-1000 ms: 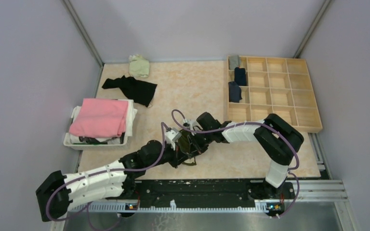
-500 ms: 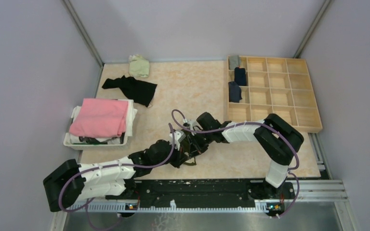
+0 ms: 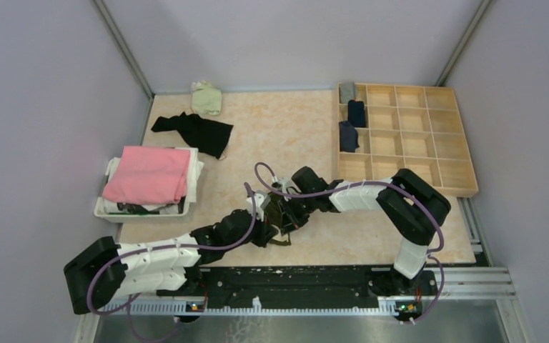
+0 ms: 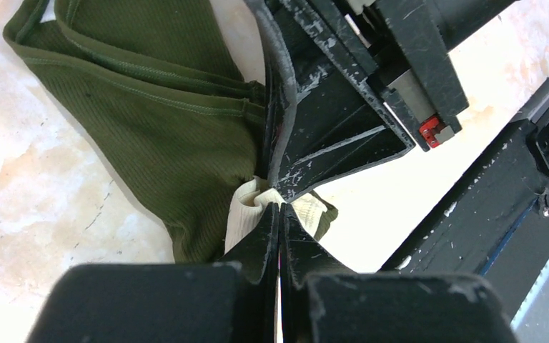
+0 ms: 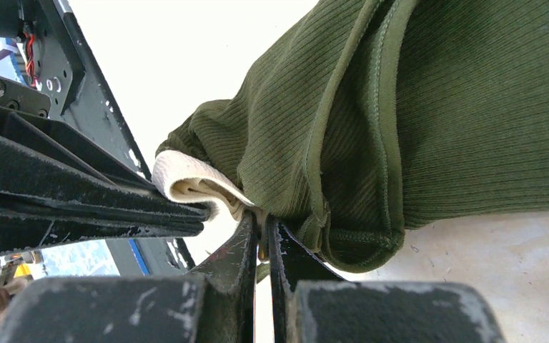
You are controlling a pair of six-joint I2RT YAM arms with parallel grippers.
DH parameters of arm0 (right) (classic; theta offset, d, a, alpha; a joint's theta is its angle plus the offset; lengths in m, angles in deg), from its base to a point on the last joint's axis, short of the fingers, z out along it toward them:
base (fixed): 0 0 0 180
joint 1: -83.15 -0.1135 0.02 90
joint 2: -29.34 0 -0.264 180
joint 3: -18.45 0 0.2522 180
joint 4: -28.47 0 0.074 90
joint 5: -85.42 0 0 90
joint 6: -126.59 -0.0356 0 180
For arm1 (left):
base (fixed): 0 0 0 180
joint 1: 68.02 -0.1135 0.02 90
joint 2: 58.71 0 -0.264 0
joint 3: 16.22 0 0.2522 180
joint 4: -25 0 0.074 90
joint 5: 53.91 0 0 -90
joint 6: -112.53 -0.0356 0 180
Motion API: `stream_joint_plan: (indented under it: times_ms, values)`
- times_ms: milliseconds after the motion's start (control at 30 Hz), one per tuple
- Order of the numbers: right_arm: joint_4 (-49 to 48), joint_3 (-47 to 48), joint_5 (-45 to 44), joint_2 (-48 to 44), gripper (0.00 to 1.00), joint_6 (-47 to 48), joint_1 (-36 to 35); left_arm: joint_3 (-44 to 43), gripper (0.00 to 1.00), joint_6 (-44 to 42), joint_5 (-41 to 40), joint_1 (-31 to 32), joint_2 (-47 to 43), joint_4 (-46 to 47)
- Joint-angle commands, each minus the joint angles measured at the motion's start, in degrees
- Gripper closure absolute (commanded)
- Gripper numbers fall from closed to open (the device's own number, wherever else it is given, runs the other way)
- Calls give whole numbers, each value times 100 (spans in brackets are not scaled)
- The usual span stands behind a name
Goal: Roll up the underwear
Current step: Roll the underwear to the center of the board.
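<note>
Olive green ribbed underwear with a cream inner band lies bunched on the table between both grippers, at the near middle. My left gripper is shut on the cream band at the garment's edge. My right gripper is shut on the hem of the same underwear, right next to the left fingers. In the top view the left gripper and right gripper meet over the cloth and hide most of it.
A wooden compartment tray at the back right holds three rolled pieces in its left column. A white basket with a pink cloth stands at the left. A black garment and a pale green one lie at the back.
The left arm's elbow has swung right and its gripper has moved down slightly with the cloth. The right arm has stayed put.
</note>
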Motion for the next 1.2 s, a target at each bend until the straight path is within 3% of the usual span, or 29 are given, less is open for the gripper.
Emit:
stream_joint_plan:
  times_ms: [0,233,467,733,1167]
  values:
    - [405,-73,-675,256,98,137,-9,267,100,147,-303,-4,-70,-136]
    - [400,-24,-666,150,93,72,-8,429,100,415,-500,-3,-145,-430]
    - [373,-15,-661,-14,86,-24,-8,304,100,708,-644,-3,324,-690]
    - [333,-6,-839,-481,73,-186,-9,303,100,934,-707,-4,426,-784]
    - [-156,-584,-2380,-2088,64,-215,58,257,100,1130,-756,-4,602,-862]
